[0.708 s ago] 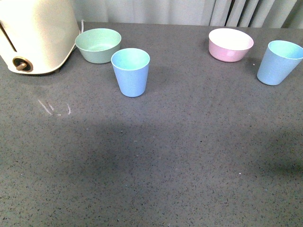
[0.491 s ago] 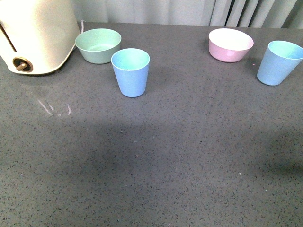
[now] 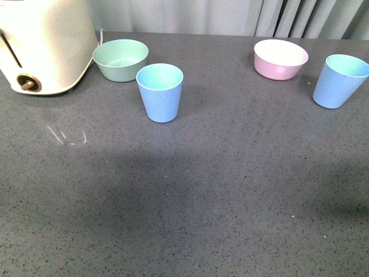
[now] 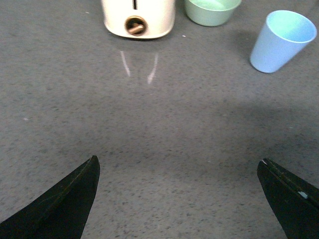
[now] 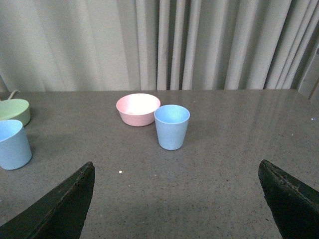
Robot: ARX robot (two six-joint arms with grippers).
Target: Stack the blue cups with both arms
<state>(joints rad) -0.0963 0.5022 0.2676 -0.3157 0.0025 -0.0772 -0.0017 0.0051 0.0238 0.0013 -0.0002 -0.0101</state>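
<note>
Left gripper (image 4: 178, 164) and right gripper (image 5: 175, 164) both gape wide and hold nothing, their black fingertips hanging over bare table.

Dark grey and finely speckled, the table (image 3: 202, 202) has a matte top with a few pale scratches (image 3: 66, 134) at the left, near a cream appliance (image 3: 46, 40) in the far left corner, and a pale pleated curtain (image 3: 230, 14) hangs behind its far edge. Left cup (image 3: 159, 92) stands upright, long axis vertical and mouth up, just near and right of the green bowl (image 3: 120, 59). Right cup (image 3: 339, 81) stands the same way at the far right, just right of the pink bowl (image 3: 280, 59) with a gap between them. Both cups are well apart, not yet stacked.
</note>
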